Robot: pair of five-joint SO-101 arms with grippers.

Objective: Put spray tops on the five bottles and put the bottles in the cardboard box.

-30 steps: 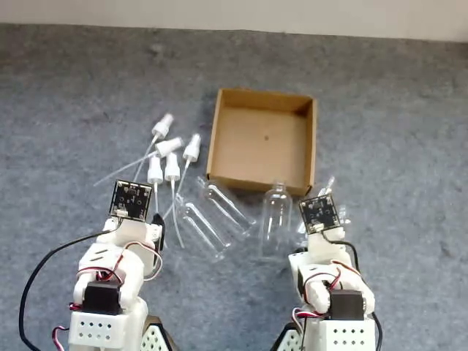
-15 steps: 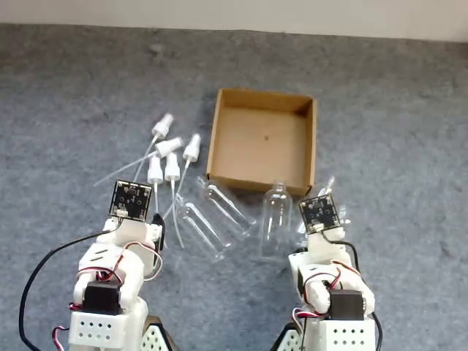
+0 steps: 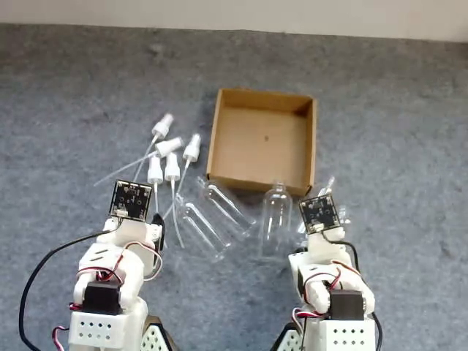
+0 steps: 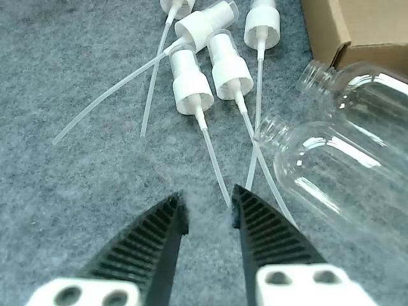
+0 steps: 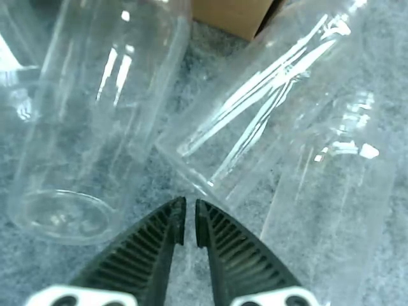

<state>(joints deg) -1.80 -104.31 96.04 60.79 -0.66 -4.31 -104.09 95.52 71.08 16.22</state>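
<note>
The box [image 3: 248,150] sits open on the grey desk [image 3: 88,88], ahead of my two arms and between them; I can see its brown floor from wall to wall, marked by one small dark spot. Every bottle is on the desk, all but one on their sides, outside the box; two slim bottles [image 3: 201,227] rest side by side just off the box's near-left corner, their open threaded necks toward the tops; a wide bottle [image 3: 276,219] stands upright in front of the near wall. By the right arm more clear bottles [image 5: 255,95] crowd together, two of them I think, though glare blurs their edges. The five tops [image 3: 172,157] lie in a loose cluster left of the box, white heads toward the far side, thin tubes trailing back toward the left arm. The left end effector [image 4: 207,210] is released, jaws apart low over the desk; the end of one tube lies right at the gap, ungripped. The right end effector [image 5: 189,220] is clenched almost to touching and grasps nothing; its tips sit at the bottles' bases.
</note>
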